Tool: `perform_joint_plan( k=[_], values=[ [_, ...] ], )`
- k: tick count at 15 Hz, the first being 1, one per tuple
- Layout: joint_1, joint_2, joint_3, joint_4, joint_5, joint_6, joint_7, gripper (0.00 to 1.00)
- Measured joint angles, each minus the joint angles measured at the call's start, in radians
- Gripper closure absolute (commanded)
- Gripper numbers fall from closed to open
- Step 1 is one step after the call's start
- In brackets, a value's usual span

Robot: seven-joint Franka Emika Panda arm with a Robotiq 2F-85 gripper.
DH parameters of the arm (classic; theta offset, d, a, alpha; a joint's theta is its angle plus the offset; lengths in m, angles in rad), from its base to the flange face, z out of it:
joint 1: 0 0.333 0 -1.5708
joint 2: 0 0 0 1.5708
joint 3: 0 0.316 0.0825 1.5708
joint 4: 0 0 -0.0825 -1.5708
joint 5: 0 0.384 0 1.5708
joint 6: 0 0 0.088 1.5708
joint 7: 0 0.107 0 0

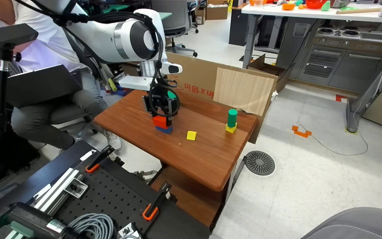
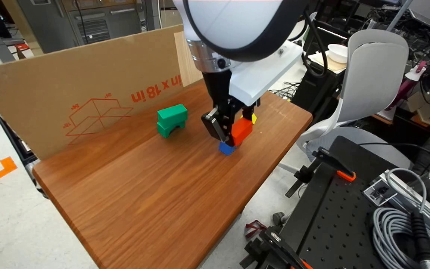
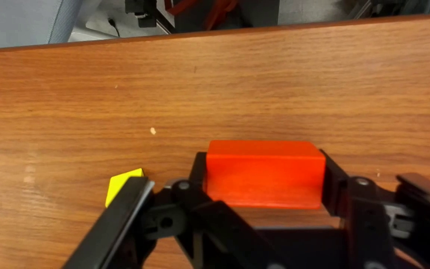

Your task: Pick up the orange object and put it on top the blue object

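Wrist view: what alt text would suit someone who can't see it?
A black gripper holds a red-orange block over a wooden tabletop. At left, a yellow block is partly hidden behind the gripper.

I hold the red-orange block point(image 2: 242, 130) between the fingers of my claw point(image 3: 264, 177), above the blue block point(image 2: 226, 148), which lies on the table point(image 2: 144, 190). Whether they touch, I cannot tell.
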Motion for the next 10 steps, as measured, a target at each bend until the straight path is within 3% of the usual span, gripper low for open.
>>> perform_joint_plan(
  k=[8, 9, 10],
  values=[
    [0.0, 0.002, 0.011, 0.002, 0.0, 0.034, 0.0, 0.57],
    [0.0, 0.002, 0.011, 0.002, 0.0, 0.034, -0.001, 0.08],
    [0.0, 0.002, 0.011, 0.002, 0.001, 0.034, -0.001, 0.07]
  ],
)
